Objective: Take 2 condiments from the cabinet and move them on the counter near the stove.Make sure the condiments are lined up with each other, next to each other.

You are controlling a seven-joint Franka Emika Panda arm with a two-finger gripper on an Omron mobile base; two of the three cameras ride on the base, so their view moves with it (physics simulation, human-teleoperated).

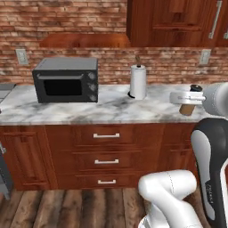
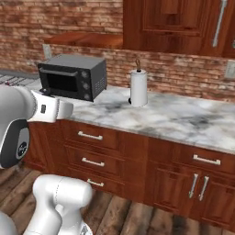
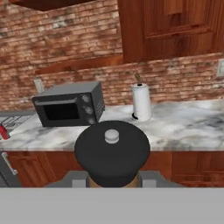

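I've got the brown shaker [image 3: 112, 153] clamped in my gripper [image 3: 113, 183], jaws drawn in tight on its body just below the cap, and in the hand view its round dark top with a pale knob sits bottom centre of the frame. From the left base view the shaker [image 1: 188, 103] hangs at the right edge, carried in the air in front of the table [image 1: 111, 109], tilted rather than upright. I'd judge it a light, stiff little thing, likely hard plastic or glass with smooth sides, so slippery enough to twist if I swing fast; holding the narrow body under the wide cap seems the sound place, since the cap's lip would stop it sliding down. At the far left of the hand view a bit of the red bottle [image 3: 3, 131] shows on the table, near the stove [image 3: 9, 118] edge, so that's the neighbour to line up with. Toaster oven [image 1: 67, 80] sits left of centre, paper towel roll [image 1: 138, 82] at middle. No label or writing readable on the shaker, nor any brand on the oven.
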